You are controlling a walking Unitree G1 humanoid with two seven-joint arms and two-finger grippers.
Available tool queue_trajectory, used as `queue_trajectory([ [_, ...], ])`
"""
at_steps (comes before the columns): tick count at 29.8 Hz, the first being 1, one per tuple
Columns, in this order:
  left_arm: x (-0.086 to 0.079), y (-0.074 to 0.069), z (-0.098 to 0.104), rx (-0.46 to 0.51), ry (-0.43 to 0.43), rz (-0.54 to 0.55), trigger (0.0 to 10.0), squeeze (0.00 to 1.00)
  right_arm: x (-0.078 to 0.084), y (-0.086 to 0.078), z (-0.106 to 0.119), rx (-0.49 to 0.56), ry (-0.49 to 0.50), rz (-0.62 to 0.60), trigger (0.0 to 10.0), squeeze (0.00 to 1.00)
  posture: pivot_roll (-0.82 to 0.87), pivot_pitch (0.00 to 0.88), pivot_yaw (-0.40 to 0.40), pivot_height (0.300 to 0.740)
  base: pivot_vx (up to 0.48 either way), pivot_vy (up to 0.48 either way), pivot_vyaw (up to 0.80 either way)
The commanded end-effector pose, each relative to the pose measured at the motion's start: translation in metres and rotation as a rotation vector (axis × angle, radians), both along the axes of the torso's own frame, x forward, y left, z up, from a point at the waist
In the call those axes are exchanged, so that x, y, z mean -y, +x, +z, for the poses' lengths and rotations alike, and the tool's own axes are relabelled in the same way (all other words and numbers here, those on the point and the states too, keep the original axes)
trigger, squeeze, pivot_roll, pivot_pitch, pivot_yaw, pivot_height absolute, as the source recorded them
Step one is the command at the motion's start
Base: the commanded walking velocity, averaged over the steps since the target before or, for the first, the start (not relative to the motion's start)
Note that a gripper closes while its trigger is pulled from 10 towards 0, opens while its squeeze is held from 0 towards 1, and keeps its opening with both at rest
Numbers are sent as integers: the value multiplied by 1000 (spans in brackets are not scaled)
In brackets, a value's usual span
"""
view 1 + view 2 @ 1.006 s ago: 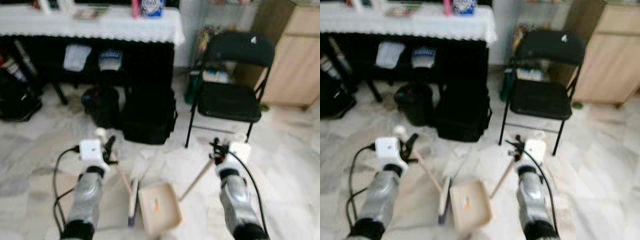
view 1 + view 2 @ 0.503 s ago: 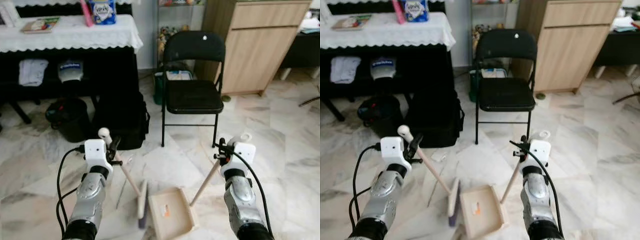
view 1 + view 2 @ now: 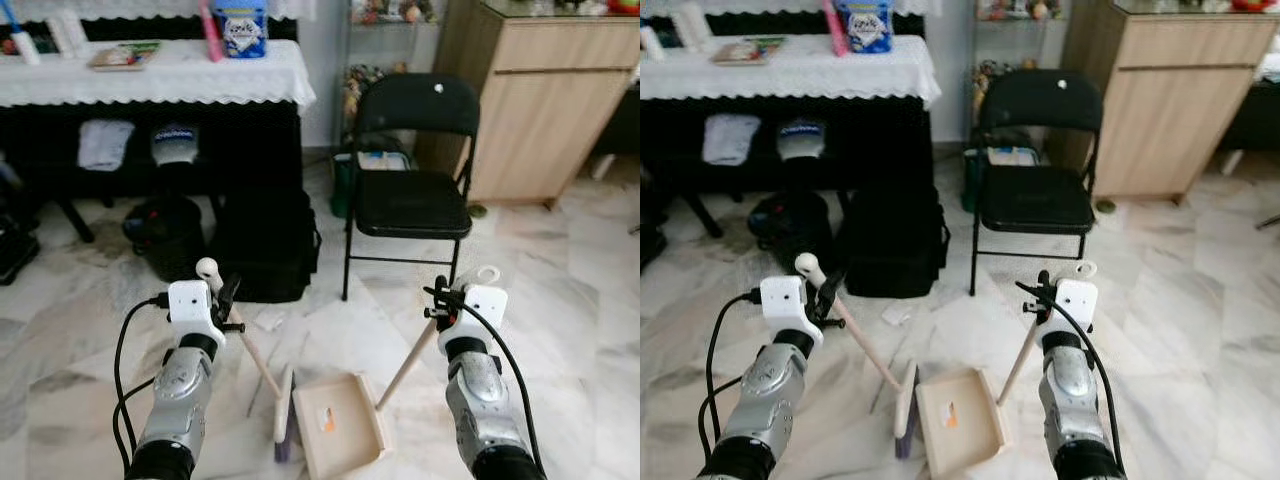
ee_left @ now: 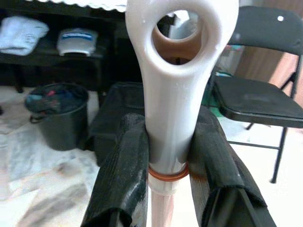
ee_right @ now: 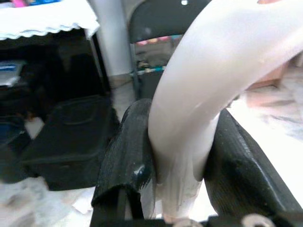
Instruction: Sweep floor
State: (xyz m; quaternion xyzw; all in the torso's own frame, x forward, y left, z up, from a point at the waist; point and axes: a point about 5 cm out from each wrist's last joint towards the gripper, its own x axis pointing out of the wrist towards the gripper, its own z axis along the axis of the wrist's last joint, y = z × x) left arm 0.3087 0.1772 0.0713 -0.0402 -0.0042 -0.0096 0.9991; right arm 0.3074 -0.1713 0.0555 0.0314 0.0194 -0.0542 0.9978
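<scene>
Left hand [image 3: 222,300] clamped on the white looped end of the broom handle [image 3: 252,352], black fingers [image 4: 124,170] pressed against both sides. Broom head [image 3: 285,412] down on the marble floor [image 3: 560,280], just beside the dustpan [image 3: 338,424]. Right hand [image 3: 440,300] pinching the white grip of the dustpan handle [image 3: 405,364], which slants down to the pan. Small orange scrap [image 3: 326,419] lying in the pan. Beyond: black folding chair [image 3: 412,190], black bag [image 3: 262,245], dark bucket [image 3: 165,235].

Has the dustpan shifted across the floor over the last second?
Yes: the camera turned, so the chair slid across the view, while the dustpan moved along with the camera.
</scene>
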Motion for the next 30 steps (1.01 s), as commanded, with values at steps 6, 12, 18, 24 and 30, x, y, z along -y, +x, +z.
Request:
queue_trajectory([
  [6,-1,4,8,28,17,-6,10000,0,-4,5,11,59,10,13,10000,0,-33,17,20,740,0,340,0],
  [12,-1,4,8,27,17,-9,10000,0,-6,5,11,56,11,17,10000,0,-33,18,23,740,0,312,0],
  [18,-2,3,7,25,19,-7,10000,0,-6,4,10,55,10,15,10000,0,-33,26,23,740,0,284,0],
  [24,-2,3,8,34,30,-8,10000,0,-6,4,10,53,9,15,10000,0,-34,29,24,740,0,0,0],
  [30,0,3,9,44,13,-17,10000,0,-6,4,9,50,11,18,10000,0,-34,29,24,740,0,0,0],
])
